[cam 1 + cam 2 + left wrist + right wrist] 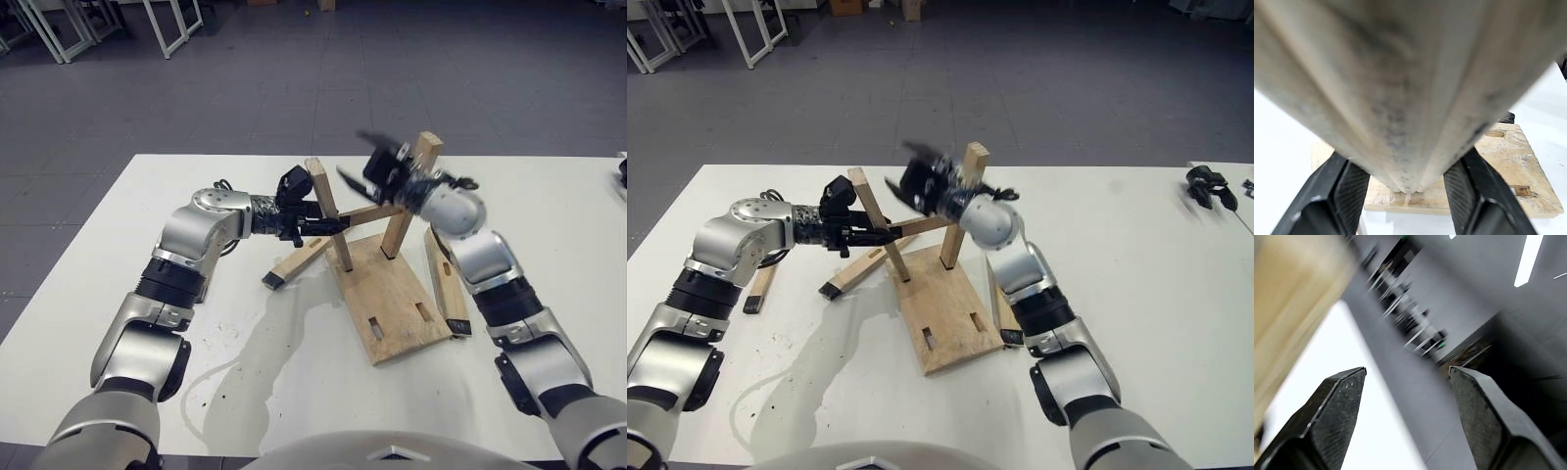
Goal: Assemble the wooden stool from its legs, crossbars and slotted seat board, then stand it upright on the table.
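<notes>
My left pincer [325, 227] is clamped on the left upright leg [321, 191], which stands in the seat board [397, 299] at the middle of the desk [118, 225]. My right pincer [362, 159] gapes wide and empty, seemingly just beside the other upright leg [399, 230]. That leg's long axis is near vertical, and my right arm is nearer to it.

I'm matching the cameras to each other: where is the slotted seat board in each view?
Left eye view: slotted seat board lies flat on the table, at centre.
Right eye view: same board, again at centre.
Left wrist view: pale slab behind the close-up tilted leg.
Right wrist view: not in it.
Shared landmark: the tilted leg standing on the board.
</notes>
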